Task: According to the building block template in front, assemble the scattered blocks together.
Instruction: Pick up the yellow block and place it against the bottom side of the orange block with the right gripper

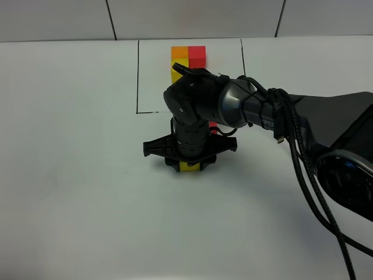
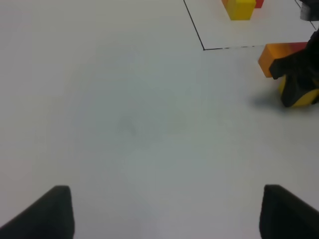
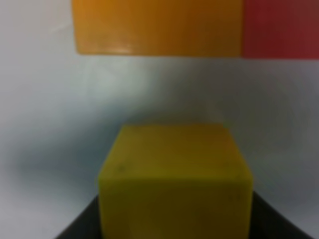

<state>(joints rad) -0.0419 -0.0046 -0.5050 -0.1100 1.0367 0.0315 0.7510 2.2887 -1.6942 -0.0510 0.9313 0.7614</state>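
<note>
1. Across the white tabletop (image 1: 70, 175), the scattered blocks lie just on the near side of the black outline (image 1: 138, 76). That outline frames the building block template (image 1: 187, 61), which has orange and red side by side and yellow against the orange cube's near face.
2. The right arm (image 1: 245, 108) reaches across the middle and hides most of the loose blocks in the high view.
3. The left tool (image 2: 167, 214) hangs well apart from the work, its fingers spread with nothing between them.
4. The right tool (image 1: 187, 165) is clamped on the yellow block (image 3: 174, 184), low over the tabletop. I cannot tell whether the block touches the surface.
5. The orange block (image 3: 154, 25) and red block (image 3: 281, 27) touch. Their row is the only long axis here, and it runs side to side in the high view, like the template's far row. The yellow block is a cube with no long axis. Its far face points at the orange block, roughly square to it, with bare tabletop between them.
6. Likely risks:
   - The yellow block looks shifted slightly toward the red side, so a straight push could leave it overhanging the seam rather than flush with the orange.
   - A firm or skewed push could slide the unheld pair apart or turn it.
   - Opening the tool unevenly might drag the yellow block askew.
</note>
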